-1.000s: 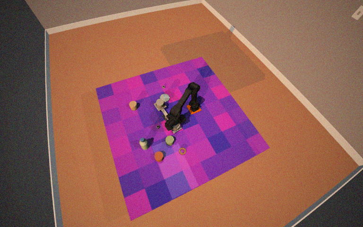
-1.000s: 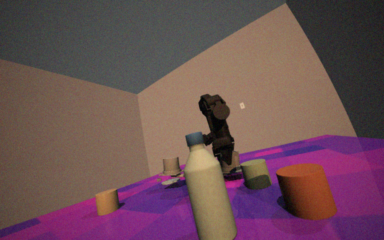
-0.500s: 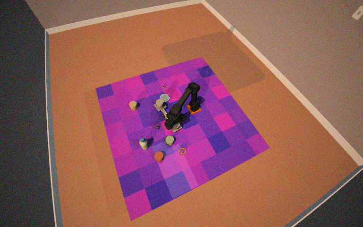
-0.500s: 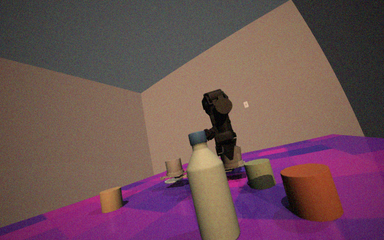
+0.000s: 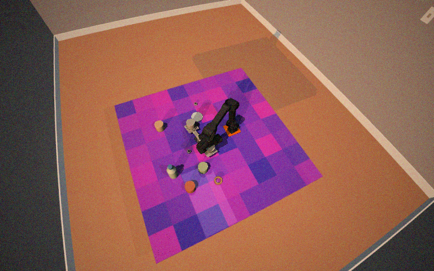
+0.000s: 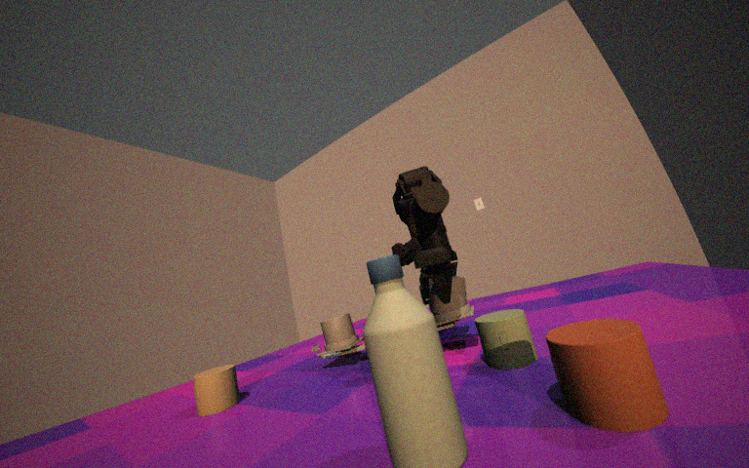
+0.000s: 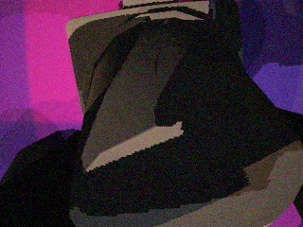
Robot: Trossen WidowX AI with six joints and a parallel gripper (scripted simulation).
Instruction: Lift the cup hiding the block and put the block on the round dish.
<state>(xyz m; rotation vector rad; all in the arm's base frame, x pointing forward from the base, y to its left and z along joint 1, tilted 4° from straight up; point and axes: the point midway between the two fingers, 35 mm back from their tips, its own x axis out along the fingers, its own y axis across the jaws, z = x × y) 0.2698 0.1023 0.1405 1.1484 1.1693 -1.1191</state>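
My gripper (image 5: 208, 147) (image 6: 439, 293) is shut on the near greyish cup (image 5: 211, 149) (image 6: 457, 292) (image 7: 283, 177), at one end of the balance (image 5: 196, 135). This cup is upright over its pan (image 5: 211, 154) (image 6: 468, 312); whether it touches the pan is unclear. That pan stands higher off the mat than the far one. The other cup (image 5: 190, 123) (image 6: 337, 331) stands upright on the far pan (image 5: 186, 128) (image 6: 335, 353). The pale round dish (image 5: 197, 116) lies just beyond the far cup, with no cup over it. The block is hidden from view.
A green cylinder (image 5: 203, 167) (image 6: 505, 336) stands near the gripped cup. An orange cylinder (image 5: 189, 186) (image 6: 608, 374), a bottle (image 5: 172, 172) (image 6: 411, 358) and a ring (image 5: 218, 183) are farther out. A tan cylinder (image 5: 159, 126) (image 6: 215, 390) stands past the balance. Small items (image 5: 189, 151) (image 5: 195, 103) lie nearby.
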